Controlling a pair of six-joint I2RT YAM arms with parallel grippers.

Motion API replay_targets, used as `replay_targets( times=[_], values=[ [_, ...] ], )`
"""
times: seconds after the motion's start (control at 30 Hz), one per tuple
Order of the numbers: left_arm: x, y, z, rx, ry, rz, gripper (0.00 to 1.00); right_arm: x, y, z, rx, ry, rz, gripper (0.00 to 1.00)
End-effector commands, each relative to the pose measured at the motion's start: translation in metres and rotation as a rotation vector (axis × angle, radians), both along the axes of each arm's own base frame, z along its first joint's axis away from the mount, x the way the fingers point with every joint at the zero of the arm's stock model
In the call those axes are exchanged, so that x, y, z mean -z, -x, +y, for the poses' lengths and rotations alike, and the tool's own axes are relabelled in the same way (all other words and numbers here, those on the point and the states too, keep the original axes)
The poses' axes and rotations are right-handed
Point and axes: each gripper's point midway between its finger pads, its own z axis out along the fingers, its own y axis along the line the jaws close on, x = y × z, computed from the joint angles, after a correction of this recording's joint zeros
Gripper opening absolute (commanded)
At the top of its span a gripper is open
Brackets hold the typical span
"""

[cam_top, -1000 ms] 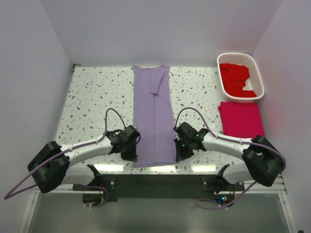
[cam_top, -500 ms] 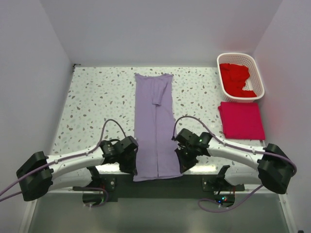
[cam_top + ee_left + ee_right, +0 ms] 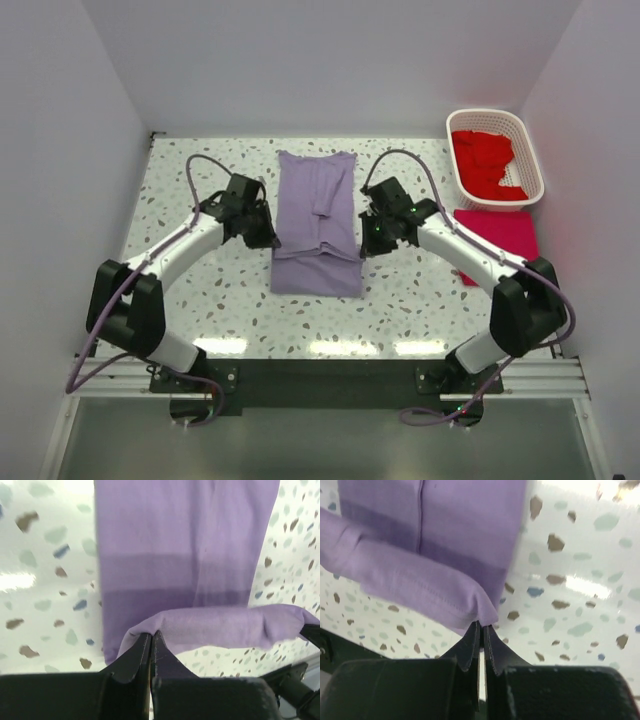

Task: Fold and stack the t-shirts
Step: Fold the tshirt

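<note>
- A second ago the purple t-shirt [image 3: 318, 200] lay in one long strip, and both claws were down by its near end. Now that end has been lifted and carried toward the far side of the table [image 3: 200, 290].
- That makes the shirt look about half as long, with a soft new fold on the side near the robot. I think this is the fold-in-half step, and it is almost done.
- The left claw [image 3: 270, 236] is pressed tight on the left corner of the hem. The left wrist camera shows the cloth pinched between its tips [image 3: 151, 640].
- The right claw [image 3: 367, 243] pinches the right corner the same way [image 3: 481, 630].
- The hem hangs between the two claws, above the flat part of the shirt. From above it is hard to tell if the hem is lying down yet or is a little in the air.
- The shirt sits in the middle of the table, with bare table on both sides of it.
- There is only a little room past the collar before the far edge.
- On the right lies a folded pink cloth [image 3: 515, 235]. The right arm reaches over its near corner.
- Behind it, the white basket [image 3: 532, 160] holds red clothes [image 3: 485, 160].
</note>
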Motion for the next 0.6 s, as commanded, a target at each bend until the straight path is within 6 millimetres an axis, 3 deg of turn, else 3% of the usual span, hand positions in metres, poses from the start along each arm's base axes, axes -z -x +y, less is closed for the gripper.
replay_targets(
  times=[0.0,0.17,0.57],
  values=[
    [-0.013,-0.046,0.011,-0.002,-0.037,-0.102,0.0,-0.017,-0.046,0.007,-0.002,-0.018,-0.113,0.0],
    [-0.01,-0.083,0.017,-0.03,-0.046,-0.119,0.0,-0.005,-0.081,0.0,0.029,-0.007,-0.107,0.0],
    [0.004,-0.12,0.023,-0.063,-0.036,-0.128,0.0,0.003,-0.123,-0.001,0.041,-0.021,-0.102,0.0]
  ],
)
